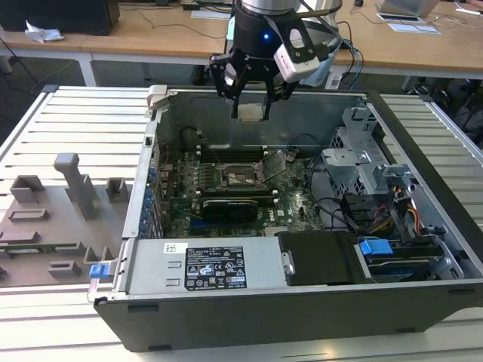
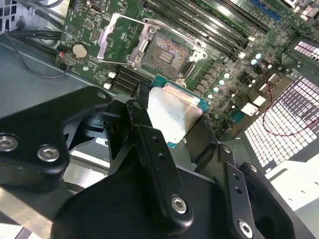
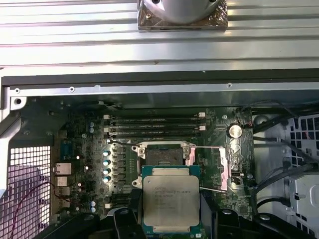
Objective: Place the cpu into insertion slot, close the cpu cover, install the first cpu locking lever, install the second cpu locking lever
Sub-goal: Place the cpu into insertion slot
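My gripper (image 1: pixel 250 105) hangs over the back of the open computer case (image 1: pixel 249 317), shut on the cpu (image 1: pixel 250 113), a small square chip with a dull silver top. In both wrist views the cpu (image 3: pixel 171 196) (image 2: pixel 174 112) sits between black fingers (image 2: pixel 142 124), held well above the motherboard. The insertion slot (image 3: pixel 162 155) (image 2: pixel 167 50) (image 1: pixel 241 176) lies bare below it, with its contact field showing. The cpu cover (image 3: pixel 223 164) (image 2: pixel 117 37), a thin silver frame, stands flipped open beside the slot. A thin wire lever (image 3: pixel 212 189) sticks out near the cover.
A long black card (image 1: pixel 234 205) lies across the board in front of the slot, with memory slots (image 3: pixel 154 124) behind it. Drive cages and cables (image 1: pixel 377 188) crowd the exterior view's right of the case. Grey fixtures (image 1: pixel 75 185) stand on the slatted table at the exterior view's left.
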Robot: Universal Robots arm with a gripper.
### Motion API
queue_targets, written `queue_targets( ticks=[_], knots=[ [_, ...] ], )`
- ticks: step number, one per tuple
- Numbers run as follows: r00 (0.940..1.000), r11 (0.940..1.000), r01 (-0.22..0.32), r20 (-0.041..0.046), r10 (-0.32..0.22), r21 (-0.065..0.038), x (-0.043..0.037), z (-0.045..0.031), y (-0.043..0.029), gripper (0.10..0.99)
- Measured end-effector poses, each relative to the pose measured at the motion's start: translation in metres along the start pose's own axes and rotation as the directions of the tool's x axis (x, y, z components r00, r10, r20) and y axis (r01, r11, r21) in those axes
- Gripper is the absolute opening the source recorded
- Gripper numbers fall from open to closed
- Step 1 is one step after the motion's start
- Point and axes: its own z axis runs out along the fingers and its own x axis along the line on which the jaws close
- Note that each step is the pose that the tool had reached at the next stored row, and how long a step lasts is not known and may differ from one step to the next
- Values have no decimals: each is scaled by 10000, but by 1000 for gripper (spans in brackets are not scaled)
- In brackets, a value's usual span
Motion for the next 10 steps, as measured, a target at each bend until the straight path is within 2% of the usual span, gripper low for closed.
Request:
queue_targets(
  ticks=[10],
  knots=[
    [10000, 10000, 1, 1, -1, -1, -1, 57, -5, 541]
  ],
)
